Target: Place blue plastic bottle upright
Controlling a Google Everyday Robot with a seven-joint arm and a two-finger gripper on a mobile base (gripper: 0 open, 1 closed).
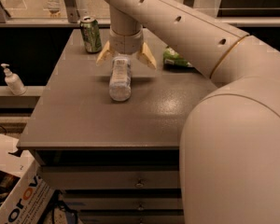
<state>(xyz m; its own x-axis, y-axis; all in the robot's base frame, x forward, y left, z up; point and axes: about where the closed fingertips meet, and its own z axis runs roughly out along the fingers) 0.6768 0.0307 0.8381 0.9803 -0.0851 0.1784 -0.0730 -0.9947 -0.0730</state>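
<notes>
Hand [126,63] hangs low over the far part of the desk [98,120], pointing down, w/ its two tan fingers [146,57] splayed wide apart, so it's released and grasping nothing. The blue plastic bottle [120,80] lies on its side on the desk right under the hand, lengthwise toward the camera. Its far end sits btwn the two fingers and its rounded near end sticks out on the camera side of the hand. The fingers straddle that far end, one on each side. They look clear of the plastic, but from this angle I can't be sure there's no contact at the top. The bottle's pale label faces up, approx. mid-body. A green drink can [90,34] stands upright beyond the hand and off to the picture's left, near the desk's back edge, apart from the finger on that side. A green packet [176,59] lies flat on the desk to the picture's right of the hand, just past the other finger. The arm [177,17] runs from the hand up and across to the right, and its big rounded segment fills the lower right foreground. Well off to the left of the hand, off the desk on a lower ledge, stands a small white pump dispenser [12,80]. A cardboard box [16,195] sits on the floor at lower left, below the desk's front edge.
</notes>
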